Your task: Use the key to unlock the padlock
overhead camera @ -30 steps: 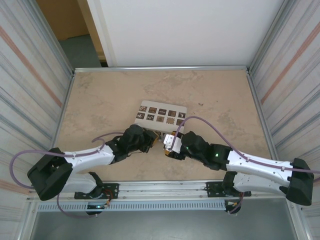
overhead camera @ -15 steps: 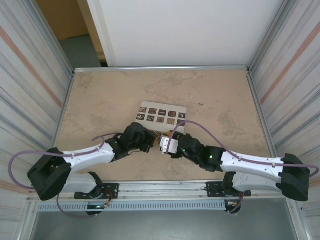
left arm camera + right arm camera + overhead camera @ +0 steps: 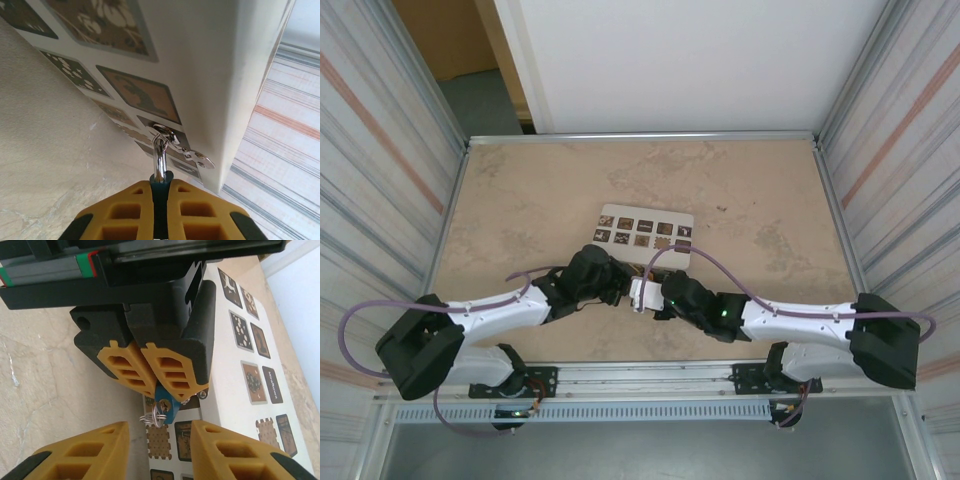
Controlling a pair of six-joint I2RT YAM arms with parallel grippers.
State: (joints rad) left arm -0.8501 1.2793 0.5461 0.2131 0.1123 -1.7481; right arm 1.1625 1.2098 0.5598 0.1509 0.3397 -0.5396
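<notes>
Near the front middle of the table (image 3: 520,200), from above, left gripper (image 3: 618,288) and right gripper (image 3: 642,293) nearly meet beside a patterned box (image 3: 645,225). Left wrist: jaws pinch a blue padlock (image 3: 161,177), metal shackle pointing out along the fingers (image 3: 125,210). Right wrist: right jaws gape, facing it.

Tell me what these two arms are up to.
Both arms meet at the middle of the table, beside a white box printed with patterned squares. The left gripper is shut on the padlock, whose blue body and metal shackle stick out past its pads. The right gripper is open, with one finger on either side of the key and not touching it. It looks like the left gripper is steadying the padlock while the right comes to the key, with the unlocking not yet begun.
</notes>
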